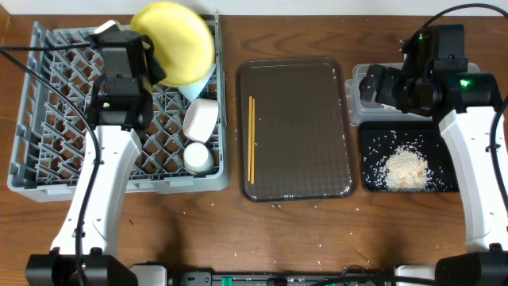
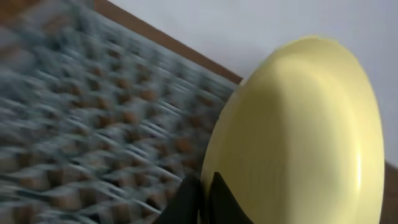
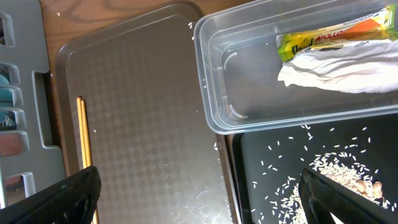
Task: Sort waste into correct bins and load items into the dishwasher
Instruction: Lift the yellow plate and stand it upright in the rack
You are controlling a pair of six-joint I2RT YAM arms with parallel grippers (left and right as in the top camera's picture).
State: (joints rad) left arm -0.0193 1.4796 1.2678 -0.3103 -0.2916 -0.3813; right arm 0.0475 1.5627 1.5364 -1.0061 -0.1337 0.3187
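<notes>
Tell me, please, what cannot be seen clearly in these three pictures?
1. Left wrist: the dish rack is blurred; its pegs are unclear.
2. Right wrist: the snack wrapper and napkin are cut off by the right edge.
3. Right wrist: a finger of the right gripper hides the lower ends of the chopsticks.

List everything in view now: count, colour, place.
dish rack: one, grey, left
plate: one, yellow, above rack's back right
bowl: one, white, rack's right
cup: one, white, rack's front right
shallow bowl: one, light blue, by plate
serving tray: one, brown, centre
chopsticks: pair, wooden, on serving tray
tub: one, clear, back right
wrapper: one, yellow-green, in tub
napkin: one, white, in tub
black tray: one, front right
rice scraps: many, whitish, in black tray
left gripper: shut on plate
right gripper: open, by tub
</notes>
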